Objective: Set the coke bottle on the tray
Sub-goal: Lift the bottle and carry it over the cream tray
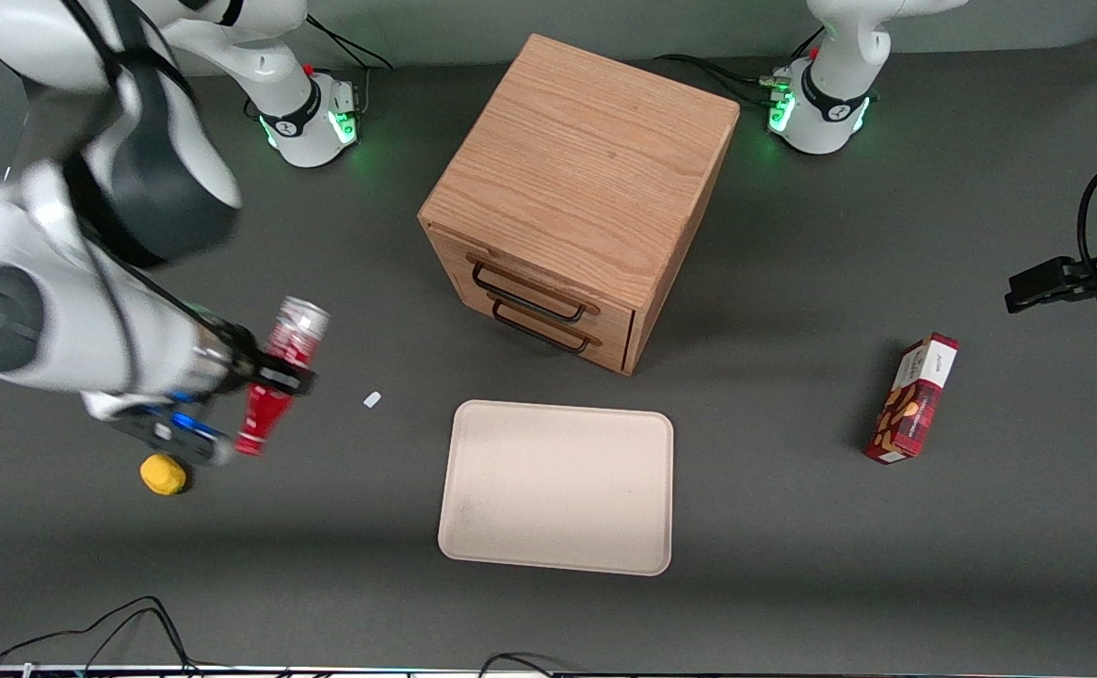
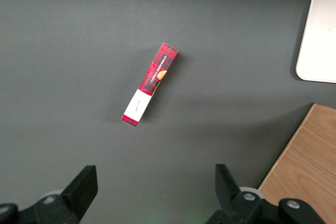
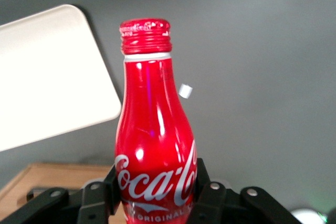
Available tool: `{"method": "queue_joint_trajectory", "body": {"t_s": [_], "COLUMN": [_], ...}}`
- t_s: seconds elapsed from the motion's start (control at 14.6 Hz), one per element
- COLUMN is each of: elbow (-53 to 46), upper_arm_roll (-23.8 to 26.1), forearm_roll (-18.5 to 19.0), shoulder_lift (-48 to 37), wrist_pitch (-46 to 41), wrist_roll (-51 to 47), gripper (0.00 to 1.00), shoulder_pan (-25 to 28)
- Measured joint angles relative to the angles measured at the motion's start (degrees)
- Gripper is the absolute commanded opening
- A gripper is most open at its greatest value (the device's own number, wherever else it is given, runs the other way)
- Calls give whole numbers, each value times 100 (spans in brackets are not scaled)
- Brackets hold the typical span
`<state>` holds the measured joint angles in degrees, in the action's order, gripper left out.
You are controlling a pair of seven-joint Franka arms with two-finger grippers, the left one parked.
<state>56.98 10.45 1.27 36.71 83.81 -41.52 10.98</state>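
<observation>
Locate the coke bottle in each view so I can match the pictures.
Front view: coke bottle held off the table in the right pincer, toward the working arm's end.
Right wrist view: coke bottle fills the middle, clamped.
Left wrist view: not in it.
Shared landmark: the tray.

**Colours on my table**

My black two-finger gripper (image 1: 275, 375) clamps the glossy red coke bottle (image 1: 277, 381) with white script and a silvery base. The flat rectangular tray (image 1: 557, 487) is plain cream. I see an oak-grained wooden drawer cabinet (image 1: 578, 193), a red plaid snack box (image 1: 913, 399) and a small yellow object (image 1: 163, 474).
</observation>
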Motion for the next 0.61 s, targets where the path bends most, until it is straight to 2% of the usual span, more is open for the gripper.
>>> {"method": "queue_joint_trajectory", "body": {"t_s": [0.14,0.27,0.61], "elbow": [-176,-261,-335], "upper_arm_roll": [-416,-590,-681], "forearm_roll": [9,19,23], "shoulder_lift": [601,1068,1908], "wrist_pitch": [679,1285,2569], "wrist_roll": [0,-2,53], "gripper": [0,0,0], "shoulder_pan": [607,969,1148]}}
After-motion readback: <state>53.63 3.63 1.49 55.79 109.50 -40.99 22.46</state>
